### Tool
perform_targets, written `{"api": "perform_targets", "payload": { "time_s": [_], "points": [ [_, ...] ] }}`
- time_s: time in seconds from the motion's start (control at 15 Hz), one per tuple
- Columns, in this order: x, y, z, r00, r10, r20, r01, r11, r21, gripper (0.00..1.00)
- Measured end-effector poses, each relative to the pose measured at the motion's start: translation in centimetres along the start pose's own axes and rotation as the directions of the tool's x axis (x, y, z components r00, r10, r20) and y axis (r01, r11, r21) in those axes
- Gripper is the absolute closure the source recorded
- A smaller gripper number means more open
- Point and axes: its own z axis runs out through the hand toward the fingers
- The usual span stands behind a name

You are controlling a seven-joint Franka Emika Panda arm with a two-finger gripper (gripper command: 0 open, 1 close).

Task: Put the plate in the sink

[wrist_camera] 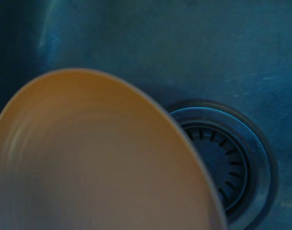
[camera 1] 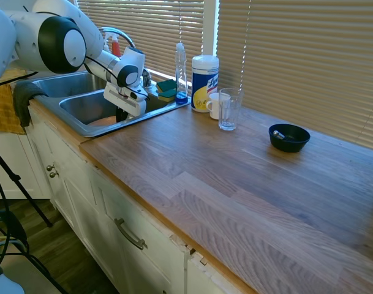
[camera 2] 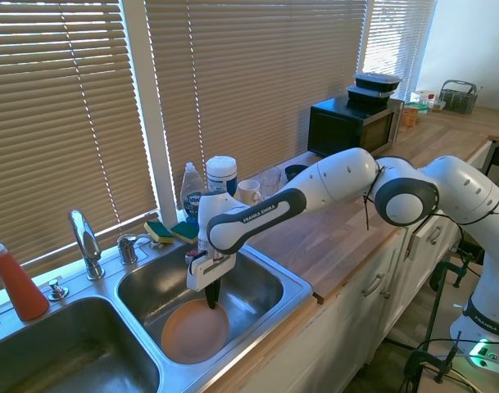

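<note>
**Plate down in the near basin**

I see the round salmon-orange plate (camera 2: 195, 332) in one basin of the shiny stainless steel double sink (camera 2: 278, 282), partly covering the drain (wrist_camera: 222, 165) in the wrist view. My claw (camera 2: 210, 303) reaches down into that basin, tips at the plate's rim; I think it's pinching the rim, but the fingers read as one dark sliver, so I can't tell. Small dark bowl (camera 1: 289, 137) sits on the wooden counter (camera 1: 235, 184).
</note>
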Motion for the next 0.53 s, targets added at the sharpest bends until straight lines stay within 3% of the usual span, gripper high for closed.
{"api": "perform_targets", "payload": {
  "time_s": [0.53],
  "points": [
    [-0.15,-0.3,-0.5,1.0,0.01,-0.01,-0.009,1.0,0.014,0.0]
  ]
}}
